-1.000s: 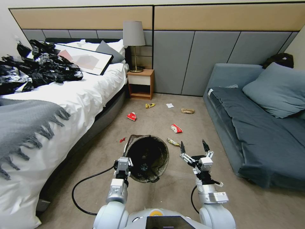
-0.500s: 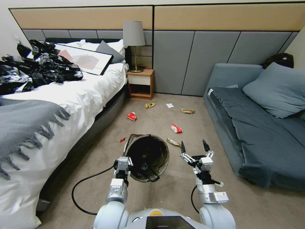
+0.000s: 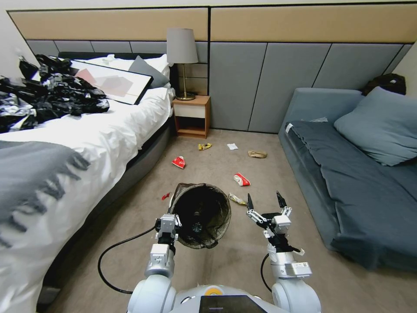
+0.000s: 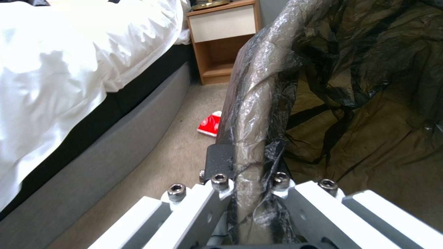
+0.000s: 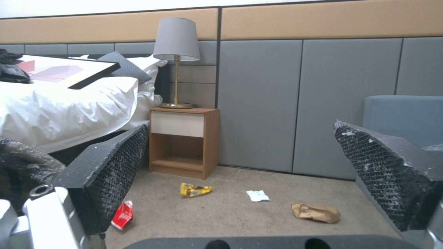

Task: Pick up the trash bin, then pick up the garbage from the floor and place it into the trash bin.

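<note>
My left gripper (image 3: 170,227) is shut on the rim of the trash bin (image 3: 222,219), holding it tilted above the carpet with its black liner facing me. In the left wrist view the fingers (image 4: 218,162) pinch the bagged rim (image 4: 258,114). The right gripper (image 3: 264,198) hangs open beside the bin, its pads (image 5: 108,174) spread wide and nothing between them. Garbage lies ahead on the floor: a yellow wrapper (image 3: 236,199) just beyond the right gripper, two red-and-white packets (image 3: 241,179) (image 3: 179,161), another yellow wrapper (image 3: 204,146), a white scrap (image 3: 232,146) and a brown paper bag (image 3: 257,154).
A white bed (image 3: 100,130) with a heap of black bags (image 3: 47,93) runs along the left. A grey sofa (image 3: 347,174) lines the right. A wooden nightstand (image 3: 192,115) with a lamp (image 3: 182,48) stands at the far wall. A black cable (image 3: 108,256) loops out from my left arm above the carpet.
The whole head view has shifted slightly, so the camera moved. Both arms hold the same pose, and the bin stays in the left gripper.
</note>
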